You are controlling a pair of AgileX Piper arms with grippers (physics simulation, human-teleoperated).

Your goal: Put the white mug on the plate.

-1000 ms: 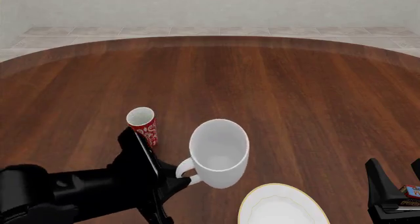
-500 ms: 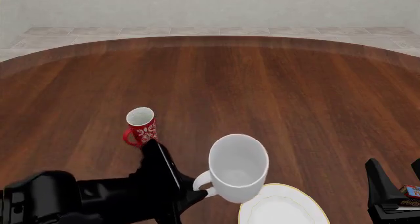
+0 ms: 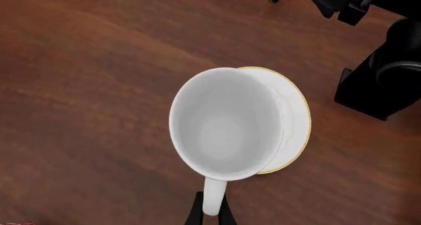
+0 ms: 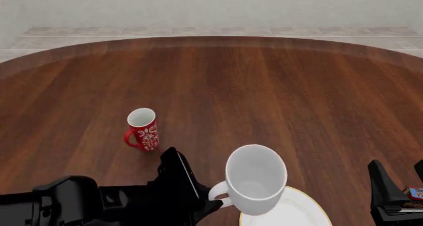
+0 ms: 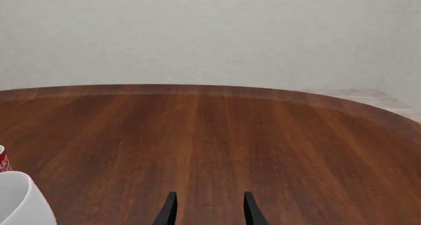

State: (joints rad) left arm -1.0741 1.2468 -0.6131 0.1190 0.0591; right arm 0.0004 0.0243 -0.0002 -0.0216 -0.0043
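The white mug (image 4: 256,179) hangs upright above the table, its loop handle pinched by my left gripper (image 4: 210,202), which is shut on it. In the left wrist view the white mug (image 3: 225,123) covers the left part of the plate (image 3: 294,121), and my left gripper (image 3: 210,216) holds the handle. The plate (image 4: 305,210) with its gold rim lies at the front edge, partly under the mug. My right gripper (image 5: 206,208) stands open over bare wood with nothing between its fingers. An edge of the white mug (image 5: 19,200) shows in the right wrist view.
A small red mug with white pattern (image 4: 141,129) stands upright on the table to the left of the white mug. The right arm's base (image 4: 390,194) sits at the front right corner. The round wooden table's far edge (image 4: 211,40) curves along the back.
My left gripper has carried the white mug to the right and toward the front, from beside the red mug to partly over the plate. The right arm has not moved.
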